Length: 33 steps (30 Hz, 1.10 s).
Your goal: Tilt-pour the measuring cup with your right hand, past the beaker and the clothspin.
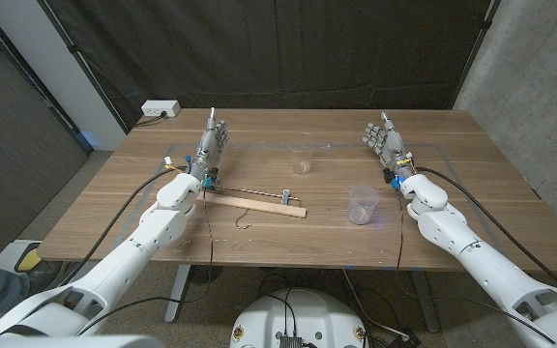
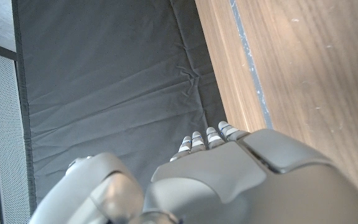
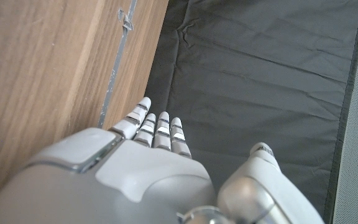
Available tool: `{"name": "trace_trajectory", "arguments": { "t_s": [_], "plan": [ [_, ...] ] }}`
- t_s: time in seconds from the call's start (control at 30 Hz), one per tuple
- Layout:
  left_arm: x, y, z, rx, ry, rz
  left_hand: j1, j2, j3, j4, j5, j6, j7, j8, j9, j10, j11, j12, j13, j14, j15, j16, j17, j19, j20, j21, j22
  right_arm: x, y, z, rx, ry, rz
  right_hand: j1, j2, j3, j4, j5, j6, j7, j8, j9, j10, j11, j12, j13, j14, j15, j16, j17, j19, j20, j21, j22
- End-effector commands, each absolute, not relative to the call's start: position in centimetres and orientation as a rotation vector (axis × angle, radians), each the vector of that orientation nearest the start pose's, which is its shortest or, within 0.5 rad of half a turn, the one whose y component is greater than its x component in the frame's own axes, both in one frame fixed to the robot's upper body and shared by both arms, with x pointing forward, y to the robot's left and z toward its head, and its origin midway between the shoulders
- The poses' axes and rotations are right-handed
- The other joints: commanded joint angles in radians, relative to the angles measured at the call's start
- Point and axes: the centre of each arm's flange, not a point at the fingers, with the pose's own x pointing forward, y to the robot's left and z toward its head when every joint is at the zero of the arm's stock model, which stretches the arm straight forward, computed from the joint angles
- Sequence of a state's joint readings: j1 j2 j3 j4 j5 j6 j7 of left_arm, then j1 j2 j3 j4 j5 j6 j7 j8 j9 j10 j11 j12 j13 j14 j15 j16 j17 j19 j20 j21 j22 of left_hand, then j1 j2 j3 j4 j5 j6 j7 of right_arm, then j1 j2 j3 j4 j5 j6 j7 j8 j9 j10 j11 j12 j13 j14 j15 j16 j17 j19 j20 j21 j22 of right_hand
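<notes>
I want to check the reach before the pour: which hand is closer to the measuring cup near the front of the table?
Right. The right hand stands just behind the measuring cup, slightly to its right; the left hand is far across the table, beyond the wooden hanger.

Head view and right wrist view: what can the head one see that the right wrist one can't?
The head view takes in the left hand, two clear cups, the nearer measuring cup and the farther beaker, and a wooden hanger lying between the arms. The right wrist view gives a close look along the palm of the right hand to its straight fingers, which hold nothing. Both share the right hand, the wooden table and the dark curtain behind it.
</notes>
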<state>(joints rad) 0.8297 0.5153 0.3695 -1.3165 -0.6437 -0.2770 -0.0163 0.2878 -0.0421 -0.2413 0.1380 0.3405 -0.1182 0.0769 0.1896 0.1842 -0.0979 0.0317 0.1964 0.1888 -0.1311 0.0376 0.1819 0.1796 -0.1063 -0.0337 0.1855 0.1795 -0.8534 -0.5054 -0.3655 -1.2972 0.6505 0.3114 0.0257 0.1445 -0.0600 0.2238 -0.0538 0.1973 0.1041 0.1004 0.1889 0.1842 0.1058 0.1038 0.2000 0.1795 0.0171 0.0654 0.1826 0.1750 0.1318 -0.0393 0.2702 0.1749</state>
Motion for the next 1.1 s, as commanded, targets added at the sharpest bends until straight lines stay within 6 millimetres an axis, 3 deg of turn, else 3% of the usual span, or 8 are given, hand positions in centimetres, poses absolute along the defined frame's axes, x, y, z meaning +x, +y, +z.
{"name": "trace_trajectory", "arguments": {
  "t_s": [0.03,0.27,0.5,1.1],
  "plan": [
    [64.6,29.1,-0.6,-0.015,-0.619,-0.208,0.008,0.003,-0.008,-0.003,0.007,0.007,0.0,0.012,0.003,0.007,0.001,0.01,0.003,0.006,-0.001,0.01,0.004,-0.003,0.003,0.008,0.001,64.2,-29.2,-4.1,0.085,-0.644,0.196,0.012,0.001,0.006,-0.001,0.006,0.01,-0.002,0.008,0.003,0.007,0.008,0.006,0.002,0.006,0.005,0.007,0.005,0.014,-0.009,0.006,0.002],
    [64.0,29.2,-0.6,-0.007,-0.614,-0.212,0.013,0.01,-0.009,-0.005,0.012,0.03,0.001,0.019,0.003,0.023,-0.001,0.016,0.003,0.023,0.0,0.015,0.004,0.012,0.007,0.015,0.001,62.4,-29.5,-4.6,0.076,-0.677,0.179,0.016,0.0,0.004,-0.005,0.008,0.021,-0.005,0.011,0.003,0.029,0.004,0.014,0.002,0.017,-0.001,0.009,0.004,0.026,-0.011,0.004,0.002],
    [63.1,28.7,-0.2,0.015,-0.623,-0.246,0.026,0.024,-0.012,-0.011,0.02,0.069,0.006,0.029,0.003,0.067,0.006,0.029,0.002,0.064,0.003,0.024,0.003,0.045,0.018,0.025,0.001,60.0,-31.2,-5.8,0.087,-0.707,0.151,0.02,0.0,0.002,-0.008,0.01,0.035,-0.006,0.016,0.003,0.039,0.005,0.016,0.002,0.027,-0.003,0.01,0.003,0.038,-0.012,0.003,0.002],
    [61.9,29.0,-0.6,0.031,-0.637,-0.238,0.047,0.042,-0.012,-0.018,0.029,0.11,0.004,0.036,0.003,0.111,0.008,0.038,0.002,0.105,-0.002,0.028,0.003,0.054,0.018,0.024,0.001,56.2,-33.7,-7.2,0.075,-0.714,0.108,0.027,-0.003,-0.003,-0.014,0.013,0.064,-0.012,0.021,0.004,0.072,-0.007,0.026,0.003,0.062,-0.015,0.015,0.004,0.067,-0.016,-0.001,0.002]
  ]
}}
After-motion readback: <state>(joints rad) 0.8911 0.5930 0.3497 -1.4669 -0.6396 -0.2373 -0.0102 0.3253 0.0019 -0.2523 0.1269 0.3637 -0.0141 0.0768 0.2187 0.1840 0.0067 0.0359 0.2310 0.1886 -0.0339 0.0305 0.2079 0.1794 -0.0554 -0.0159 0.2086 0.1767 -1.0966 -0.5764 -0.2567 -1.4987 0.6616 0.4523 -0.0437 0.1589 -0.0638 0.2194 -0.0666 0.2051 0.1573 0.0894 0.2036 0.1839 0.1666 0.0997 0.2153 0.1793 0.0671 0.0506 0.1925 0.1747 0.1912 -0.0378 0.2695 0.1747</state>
